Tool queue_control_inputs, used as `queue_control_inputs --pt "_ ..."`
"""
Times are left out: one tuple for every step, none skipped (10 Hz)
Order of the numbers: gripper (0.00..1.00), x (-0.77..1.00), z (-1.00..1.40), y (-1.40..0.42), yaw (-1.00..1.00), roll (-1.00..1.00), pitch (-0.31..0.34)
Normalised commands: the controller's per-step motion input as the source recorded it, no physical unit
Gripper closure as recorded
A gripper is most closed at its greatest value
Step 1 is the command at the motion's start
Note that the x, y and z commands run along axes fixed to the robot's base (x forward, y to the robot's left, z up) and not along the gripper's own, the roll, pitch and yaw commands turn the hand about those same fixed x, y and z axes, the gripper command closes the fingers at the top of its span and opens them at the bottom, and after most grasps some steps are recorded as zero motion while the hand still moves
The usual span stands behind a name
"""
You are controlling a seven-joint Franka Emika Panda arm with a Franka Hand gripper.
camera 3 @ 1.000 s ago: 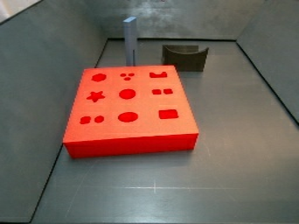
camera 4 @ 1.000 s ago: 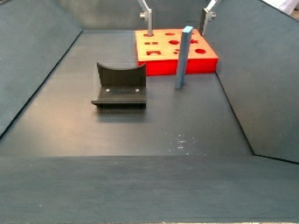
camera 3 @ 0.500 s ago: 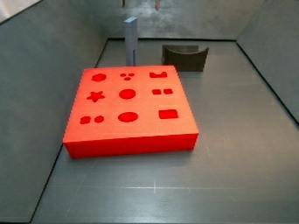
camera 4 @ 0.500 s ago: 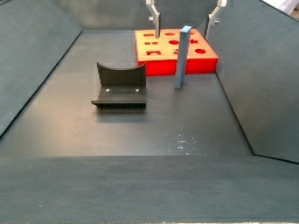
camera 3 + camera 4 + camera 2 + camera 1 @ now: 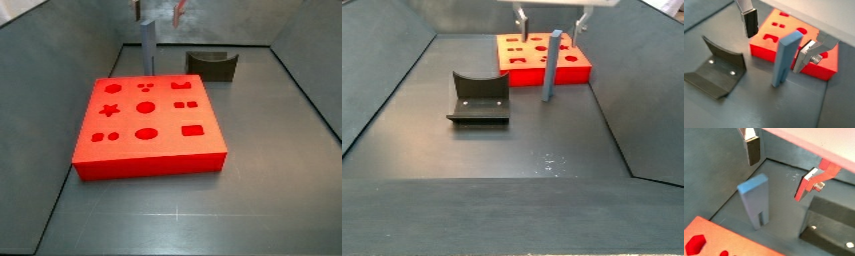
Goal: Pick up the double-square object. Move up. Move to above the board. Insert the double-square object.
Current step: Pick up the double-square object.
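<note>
The double-square object [image 5: 147, 50] is a slender grey-blue bar standing upright on the floor just behind the red board [image 5: 147, 125]. It shows in both wrist views [image 5: 756, 200] [image 5: 784, 57] and in a side view [image 5: 552, 65]. My gripper [image 5: 158, 10] is open and empty, near the bar's top but still off to one side. Its fingers are not yet around the bar's top. In only one wrist view the bar stands between the spread fingers, gripper [image 5: 780, 168] [image 5: 777, 39]. The board [image 5: 536, 50] [image 5: 767, 47] [image 5: 704, 235] lies flat with its cut-outs empty.
The dark fixture [image 5: 211, 63] [image 5: 478, 97] [image 5: 714, 72] [image 5: 827, 225] stands on the floor beside the bar, away from the board. Grey sloping walls [image 5: 396, 70] enclose the floor on both sides and at the back.
My gripper has come down into view from above, lowering toward the top of the bar. The bar, board and fixture have not moved.
</note>
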Motion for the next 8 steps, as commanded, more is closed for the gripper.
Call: queue_control_inputs --pt "0.0 -0.38 -0.27 -0.1 0.0 0.14 0.0" --pt "0.0 -0.39 -0.22 -0.09 0.0 0.17 0.0" --pt "0.0 -0.25 -0.19 -0.17 0.0 0.14 0.0" --pt "0.0 -0.03 -0.13 -0.29 0.0 0.06 0.0" --pt "0.0 0.0 -0.09 -0.3 0.0 0.03 0.0" --pt "0.0 0.0 -0.08 -0.25 0.0 0.04 0.0" --pt "0.0 0.0 -0.1 -0.15 0.0 0.03 0.0" --pt "0.0 0.0 0.0 0.0 0.0 0.0 -0.031"
